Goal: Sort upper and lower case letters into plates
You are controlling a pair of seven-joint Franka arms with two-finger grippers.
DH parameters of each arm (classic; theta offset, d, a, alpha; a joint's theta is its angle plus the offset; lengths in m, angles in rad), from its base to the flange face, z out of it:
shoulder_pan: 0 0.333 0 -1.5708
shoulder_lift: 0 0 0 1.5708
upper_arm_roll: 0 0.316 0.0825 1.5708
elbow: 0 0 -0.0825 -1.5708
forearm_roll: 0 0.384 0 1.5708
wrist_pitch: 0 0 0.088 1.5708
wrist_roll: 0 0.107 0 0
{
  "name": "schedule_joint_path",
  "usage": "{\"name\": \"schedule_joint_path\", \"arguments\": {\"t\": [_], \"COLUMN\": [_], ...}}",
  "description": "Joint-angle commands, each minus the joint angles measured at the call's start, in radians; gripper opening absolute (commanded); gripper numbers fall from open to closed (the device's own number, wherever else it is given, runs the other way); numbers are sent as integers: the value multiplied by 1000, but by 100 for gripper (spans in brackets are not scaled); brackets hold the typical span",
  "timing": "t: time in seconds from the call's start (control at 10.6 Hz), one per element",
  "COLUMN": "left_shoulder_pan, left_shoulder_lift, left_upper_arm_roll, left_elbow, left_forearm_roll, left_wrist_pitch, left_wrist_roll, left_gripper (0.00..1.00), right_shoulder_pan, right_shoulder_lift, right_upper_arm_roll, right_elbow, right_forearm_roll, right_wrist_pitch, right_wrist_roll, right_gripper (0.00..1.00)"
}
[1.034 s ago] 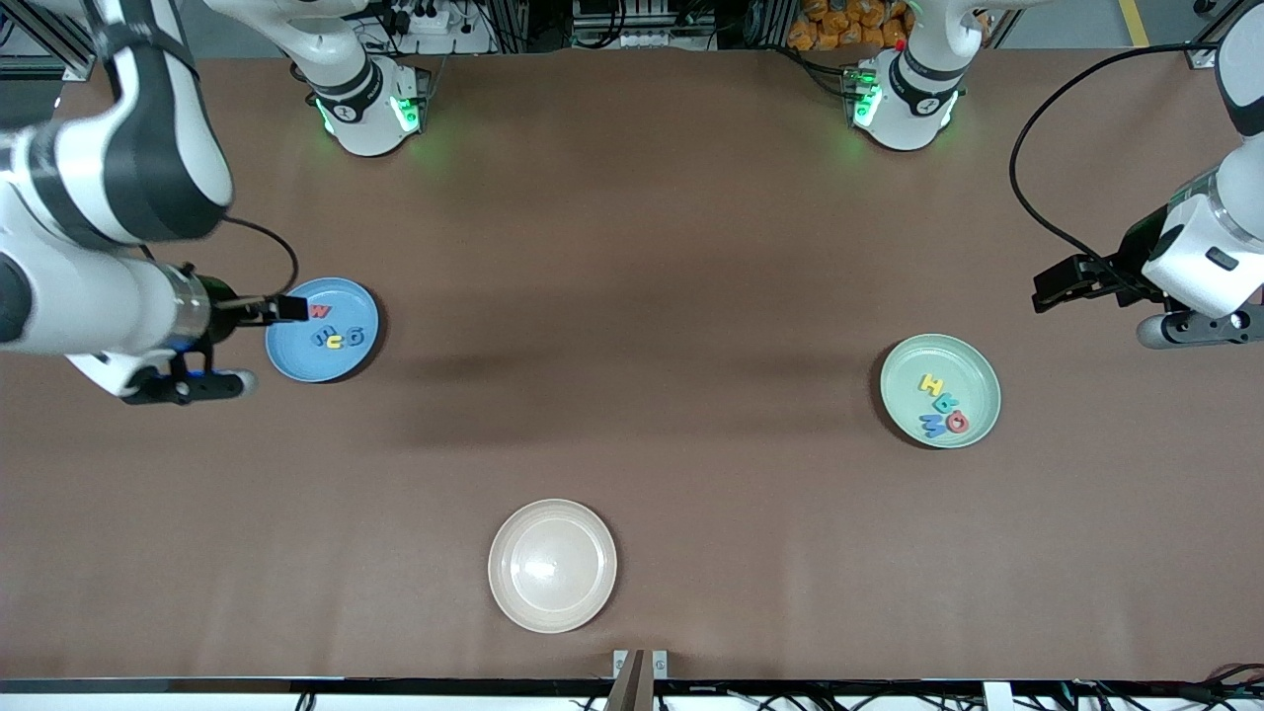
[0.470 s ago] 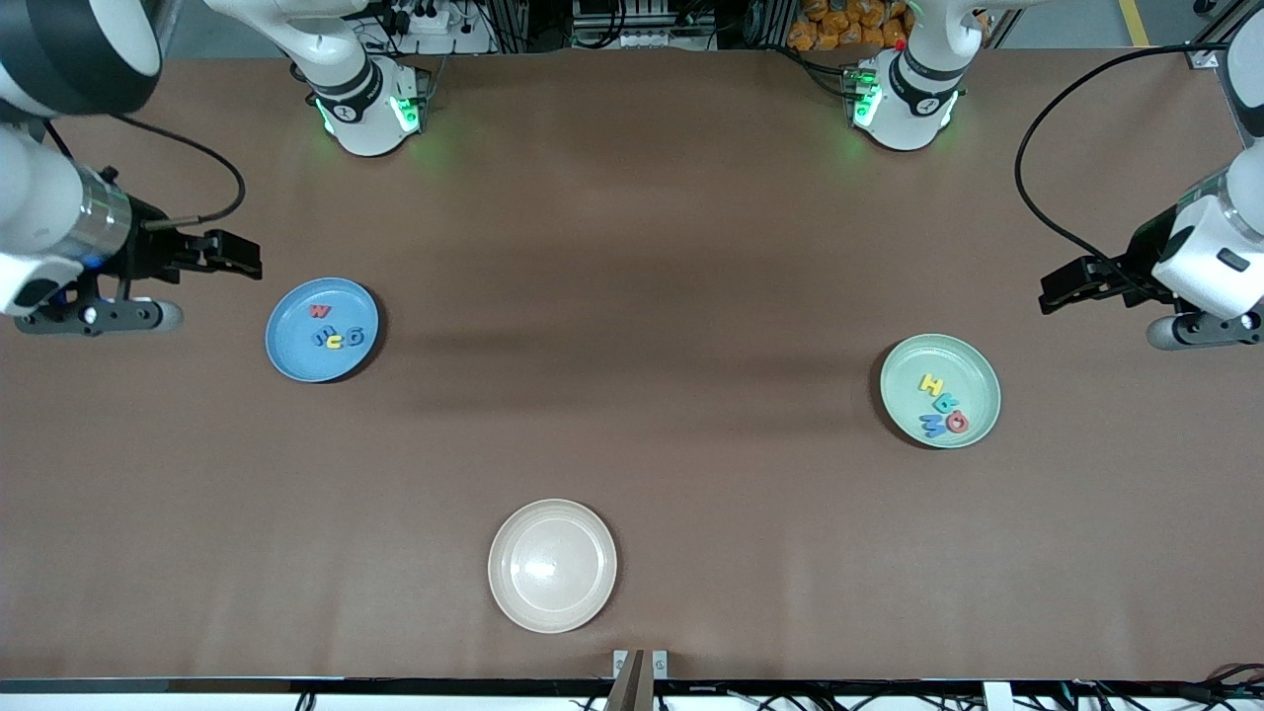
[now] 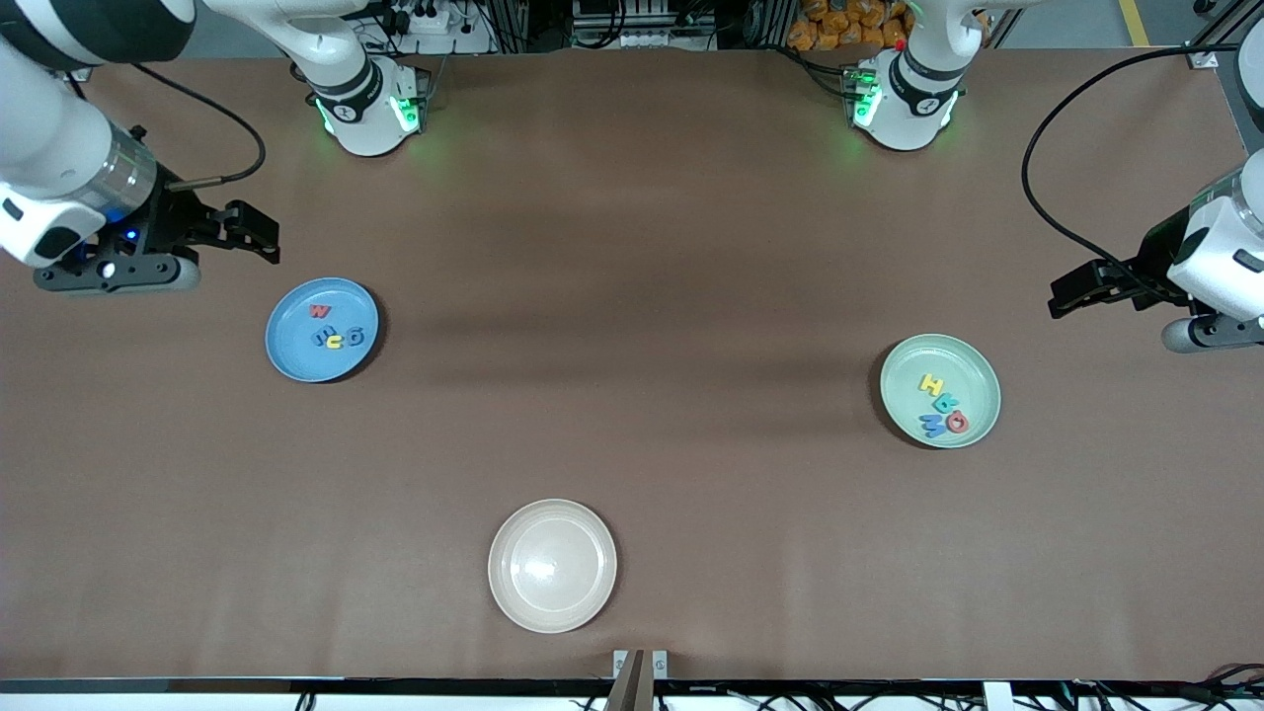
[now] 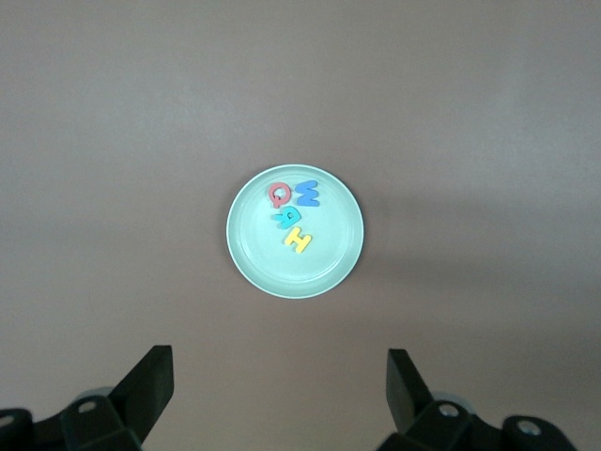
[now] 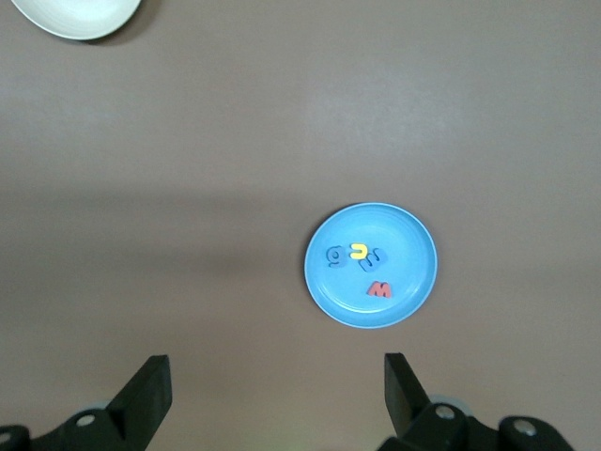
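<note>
A wide brown table [image 3: 632,395] carries everything. The right arm's white and black tool [image 3: 259,233] hangs in the air above bare table near the right arm's end, just beside the blue plate's edge; its two fingers stand spread apart with nothing between them. The left arm's tool [image 3: 1068,293] hangs above bare table near the left arm's end, close to the mint plate, its fingers likewise spread and holding nothing.

Three round shallow plates lie well apart. The cream-beige plate [image 3: 552,565] sits nearest the front camera, about midway along the table. The pale mint green plate [image 3: 978,380] lies toward the left arm's end, and the mid-blue plate [image 3: 291,346] toward the right arm's end.

In the mint plate rest four small flat toy letters: a yellow H [image 4: 298,241], a teal letter [image 4: 287,219], a blue M [image 4: 308,194] and a red Q [image 4: 279,194], clustered together. In the blue plate lie a red letter [image 5: 379,289], a yellow letter [image 5: 359,251], a blue letter [image 5: 374,257] and a blue g [image 5: 335,255].
</note>
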State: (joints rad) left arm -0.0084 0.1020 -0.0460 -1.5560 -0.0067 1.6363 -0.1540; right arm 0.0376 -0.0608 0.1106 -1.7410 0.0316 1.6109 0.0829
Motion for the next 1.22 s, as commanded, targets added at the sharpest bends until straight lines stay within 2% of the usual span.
{"name": "schedule_joint_path", "arguments": {"t": [0.0,0.28,0.47,0.66,0.75,1.13], "left_shoulder_pan": [4,1,4,5,7,18], "left_shoulder_lift": [2,2,2,5,5,7], "left_upper_arm_roll": [0,0,-2,-2,0,-2], "left_elbow": [8,8,5,7,7,7], "left_forearm_roll": [8,10,27,27,27,27], "left_wrist_pitch": [8,8,43,48,48,48], "left_wrist_roll": [22,22,19,25,25,27], "left_gripper": [100,100,100,100,100,100], "right_shoulder_pan": [5,-2,-7,-16,-12,-19], "right_shoulder_lift": [-63,-63,-54,-54,-54,-45], "right_upper_arm_roll": [-11,-37,-48,-66,-100,-101], "right_elbow": [-62,-25,4,37,32,66], "right_forearm_roll": [24,17,13,21,25,24], "right_wrist_pitch": [37,41,34,-53,-65,-77], "right_wrist_roll": [0,12,96,120,113,119], "right_gripper": [100,100,100,100,100,100]}}
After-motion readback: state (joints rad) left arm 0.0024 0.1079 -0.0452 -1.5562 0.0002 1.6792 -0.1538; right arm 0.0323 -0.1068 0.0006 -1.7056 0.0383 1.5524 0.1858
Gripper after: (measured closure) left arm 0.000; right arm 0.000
